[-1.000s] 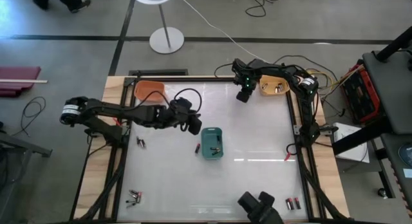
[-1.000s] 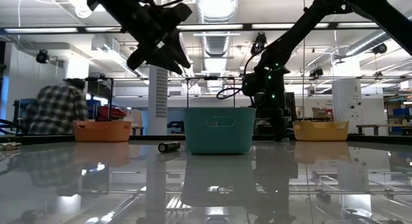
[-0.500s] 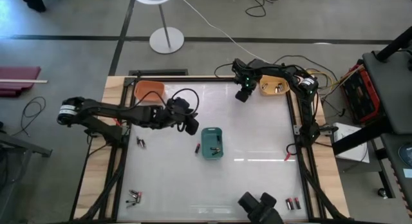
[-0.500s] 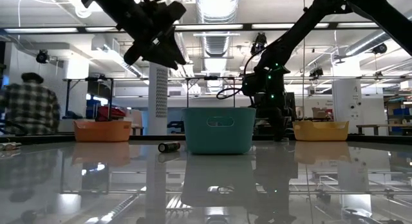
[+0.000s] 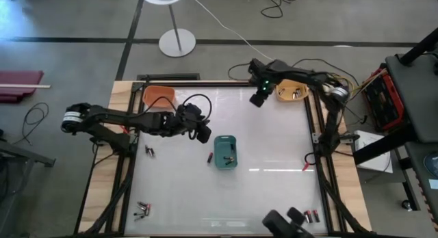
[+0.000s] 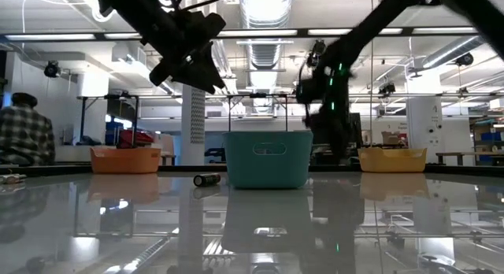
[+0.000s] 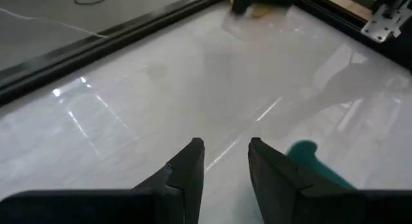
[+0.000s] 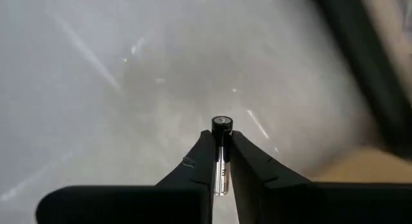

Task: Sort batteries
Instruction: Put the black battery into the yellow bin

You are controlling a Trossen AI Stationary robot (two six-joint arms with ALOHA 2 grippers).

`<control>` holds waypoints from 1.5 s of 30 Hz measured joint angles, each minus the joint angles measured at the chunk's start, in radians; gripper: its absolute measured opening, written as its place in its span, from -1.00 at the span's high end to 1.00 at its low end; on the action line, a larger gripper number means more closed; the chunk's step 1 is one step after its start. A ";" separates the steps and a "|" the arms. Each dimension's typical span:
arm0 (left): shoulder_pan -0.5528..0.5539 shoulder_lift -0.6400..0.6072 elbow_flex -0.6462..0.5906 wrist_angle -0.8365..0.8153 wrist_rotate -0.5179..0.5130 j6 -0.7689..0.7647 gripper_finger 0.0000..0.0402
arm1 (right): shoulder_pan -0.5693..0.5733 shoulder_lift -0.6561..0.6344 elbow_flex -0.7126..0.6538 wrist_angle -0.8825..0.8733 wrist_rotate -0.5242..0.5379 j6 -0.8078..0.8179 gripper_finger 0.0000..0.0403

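- No text, label, brand, number or sign can be read in any of the views.
- No legible marking is seen on the bins, the table frame or the arms.

High view straight down, whole table (image 5: 274,190). Low view level at tabletop, facing room; both share teal bin (image 5: 225,152), centre frame. Wrist views close above surface.

1 battery (image 6: 207,179) lies beside teal bin (image 6: 268,159), not quite touching.
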 joint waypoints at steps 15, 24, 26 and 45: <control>-0.025 -0.095 0.226 -0.039 0.177 0.079 0.49 | -0.109 -0.297 0.001 -0.148 0.161 0.161 0.89; -0.013 -0.106 0.379 -0.348 0.136 0.193 0.49 | -0.247 -0.115 -0.048 -0.099 0.154 0.194 0.89; -0.013 -0.106 0.397 -0.411 0.117 0.201 0.49 | -0.260 -0.068 -0.058 -0.092 0.134 0.209 0.89; -0.017 -0.169 0.404 -0.858 0.106 0.077 0.49 | -0.228 -0.133 -0.062 -0.063 0.110 0.315 0.14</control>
